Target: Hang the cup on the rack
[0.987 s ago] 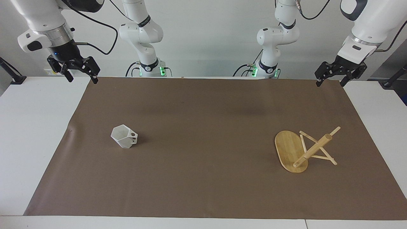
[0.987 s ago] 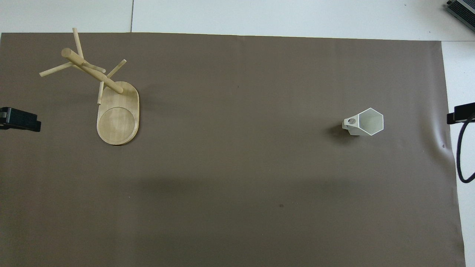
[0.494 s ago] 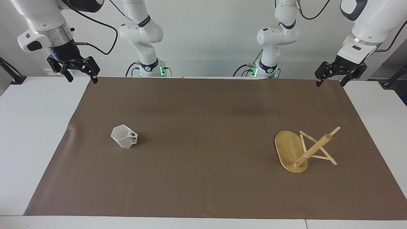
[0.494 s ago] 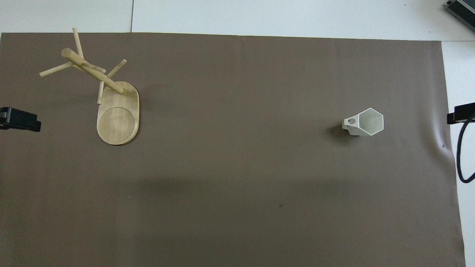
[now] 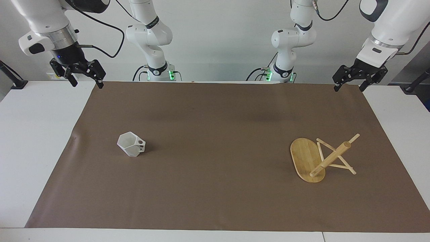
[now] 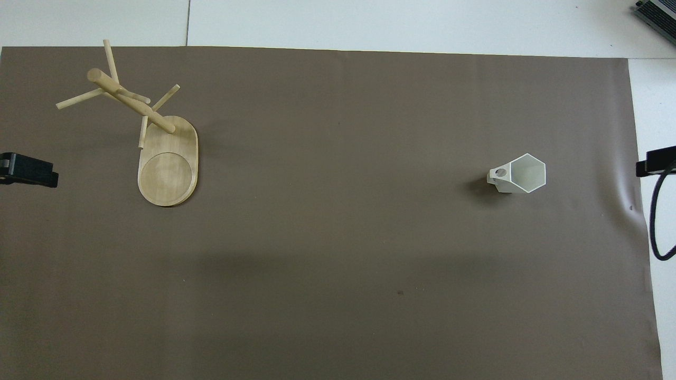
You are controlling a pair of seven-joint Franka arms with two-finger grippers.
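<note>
Standing upright on the brown mat [image 5: 215, 154], the white faceted cup [image 5: 131, 144] sits toward the right arm's end of the table [image 5: 37, 141], its hexagonal rim open upward and its angular handle, pierced by a round hole, pointing toward the middle of the mat. In the overhead view the cup [image 6: 518, 174] lies at about three o'clock from the mat's centre, handle at nine o'clock of its body.

The bamboo rack [image 5: 322, 159] rests well apart from the cup, toward the left arm's end of the table, at about four o'clock from the mat's centre in the facing view. Its oval base [image 5: 304, 158] sits flat on the mat, a round recess showing in it from overhead [image 6: 167, 174]. The thick post [image 5: 331, 158] carries thin crossing pegs [image 5: 336, 148]. No cup hangs on them.

The right tool [image 5: 84, 80] hangs in the air by the middle of the mat's edge at the right arm's end, at roughly ten o'clock of the cup in the facing view, fingers spread and holding nothing. The left tool [image 5: 348, 84] hangs by the middle of the mat's edge at the left arm's end, at about one o'clock of the rack, fingers likewise spread and empty.
</note>
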